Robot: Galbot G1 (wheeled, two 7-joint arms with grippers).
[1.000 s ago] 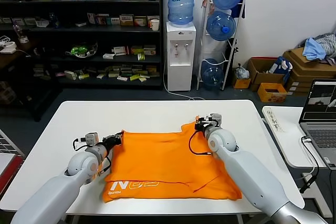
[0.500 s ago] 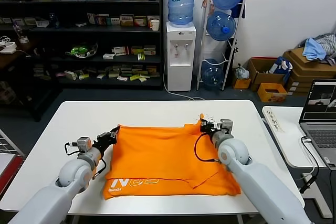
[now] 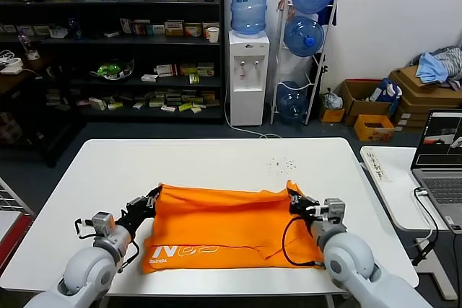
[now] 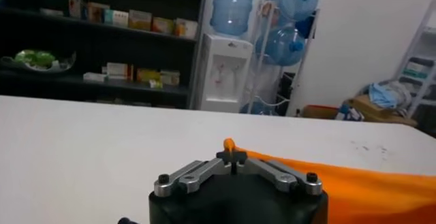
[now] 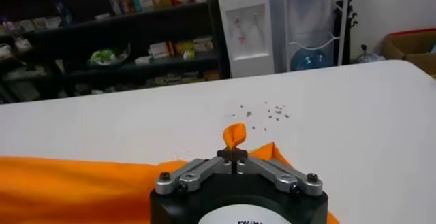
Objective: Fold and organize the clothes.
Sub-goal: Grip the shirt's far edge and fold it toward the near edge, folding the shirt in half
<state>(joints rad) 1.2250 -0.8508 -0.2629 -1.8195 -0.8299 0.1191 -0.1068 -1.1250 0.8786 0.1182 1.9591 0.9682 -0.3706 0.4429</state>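
Observation:
The orange T-shirt (image 3: 224, 221) lies doubled over on the white table (image 3: 209, 156), pale lettering showing on its near left part. My left gripper (image 3: 154, 195) is shut on the shirt's far left corner, a pinch of orange fabric (image 4: 230, 144) sticking out between its fingertips (image 4: 231, 156). My right gripper (image 3: 292, 194) is shut on the far right corner, a twisted tip of fabric (image 5: 234, 135) rising from its fingertips (image 5: 232, 156). Both held corners sit over the middle of the table, pulled toward me, with the far edge stretched between them.
Small dark specks (image 3: 280, 164) dot the table beyond the shirt. A laptop (image 3: 440, 156) stands on a side table to the right. Shelves (image 3: 108, 34), a water dispenser (image 3: 247, 70) and boxes with a blue-grey clothes heap (image 3: 437, 66) stand behind.
Both grippers have drawn the shirt's far corners toward me, folding the far part over the near part. The shirt now covers a shorter strip of table.

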